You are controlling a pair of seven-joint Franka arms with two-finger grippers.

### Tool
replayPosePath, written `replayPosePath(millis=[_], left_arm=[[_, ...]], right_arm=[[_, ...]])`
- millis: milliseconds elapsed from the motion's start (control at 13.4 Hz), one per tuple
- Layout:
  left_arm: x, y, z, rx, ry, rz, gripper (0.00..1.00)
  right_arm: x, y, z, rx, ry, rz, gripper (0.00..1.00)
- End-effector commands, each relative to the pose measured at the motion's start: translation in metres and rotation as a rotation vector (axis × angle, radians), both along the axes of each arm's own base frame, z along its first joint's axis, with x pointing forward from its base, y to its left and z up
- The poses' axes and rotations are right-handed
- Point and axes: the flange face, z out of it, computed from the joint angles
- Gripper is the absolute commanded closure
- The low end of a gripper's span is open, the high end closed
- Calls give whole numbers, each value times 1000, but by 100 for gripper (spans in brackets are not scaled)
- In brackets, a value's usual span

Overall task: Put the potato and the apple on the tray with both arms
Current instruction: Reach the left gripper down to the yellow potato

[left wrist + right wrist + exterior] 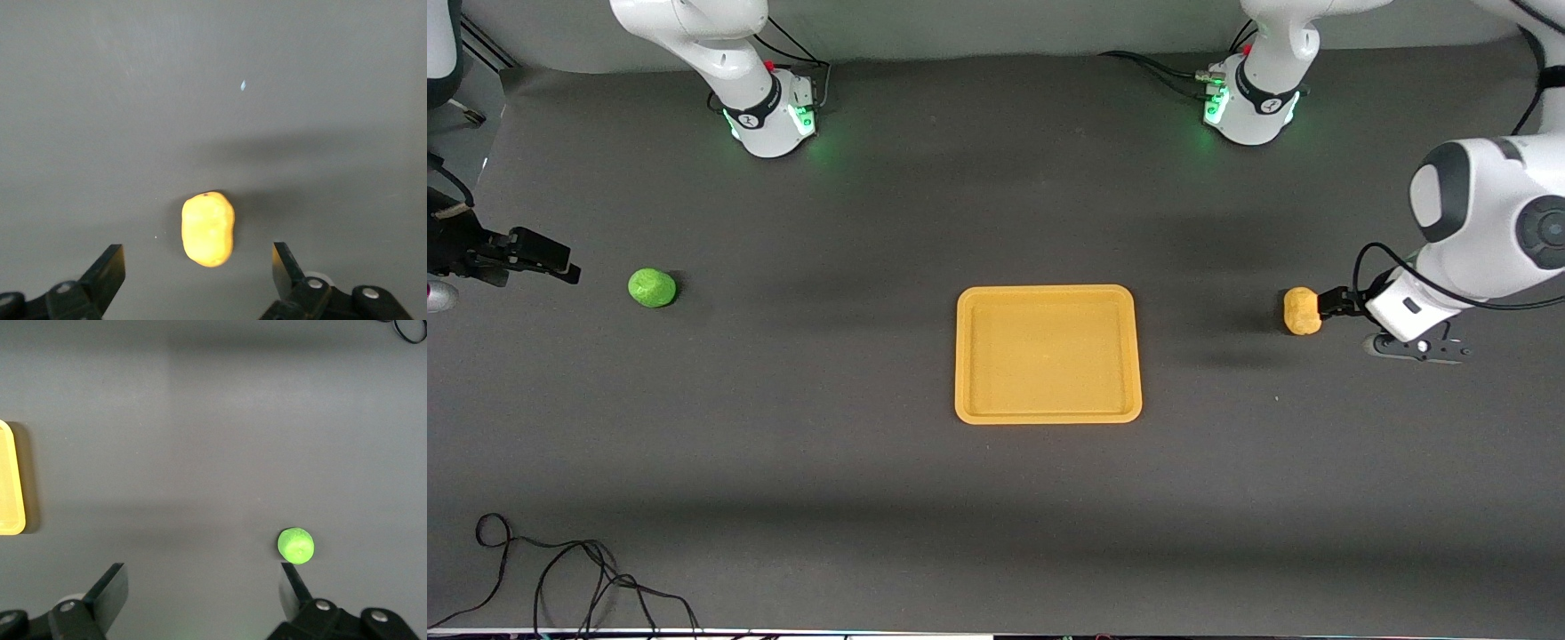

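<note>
Dark grey table (pixel 871 498) carries the empty tray (pixel 1048 414) at frame centre. Left gripper (pixel 199 267), jaws spread, hangs over the potato (pixel 1302 310) at mid-right, lined up to grasp. Right gripper (pixel 203 587), also spread, sits mid-left just short of the apple (pixel 652 287).

A dark grey table (pixel 871 498) fills the front view, its surface matte and marked by soft shadow bands. A thin black cable (pixel 560 578) lies in loose loops on it at the edge nearest the front camera, toward the right arm's end. A loop of the same kind of cable (pixel 408 329) shows at the corner of the right wrist view, and a tiny pale speck (pixel 243 85) sits on the table in the left wrist view.
</note>
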Motion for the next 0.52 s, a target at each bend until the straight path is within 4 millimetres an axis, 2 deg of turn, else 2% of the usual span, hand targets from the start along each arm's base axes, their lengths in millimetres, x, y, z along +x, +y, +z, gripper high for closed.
replayPosePath(millis=[0, 149, 224, 373, 448], left_arm=[[-34, 31, -61, -12, 13, -52, 1], [-37, 30, -84, -20, 31, -57, 2], [-37, 28, -93, -27, 34, -53, 2], [-34, 21, -102, -34, 24, -55, 1], [-34, 19, -104, -36, 27, -56, 1]], right_arm=[[0, 0, -1, -17, -11, 20, 0], [2, -1, -3, -20, -23, 22, 0], [2, -9, -7, -23, -28, 31, 0], [-8, -65, -23, -21, -28, 69, 0], [-18, -88, -24, -20, -45, 89, 0]])
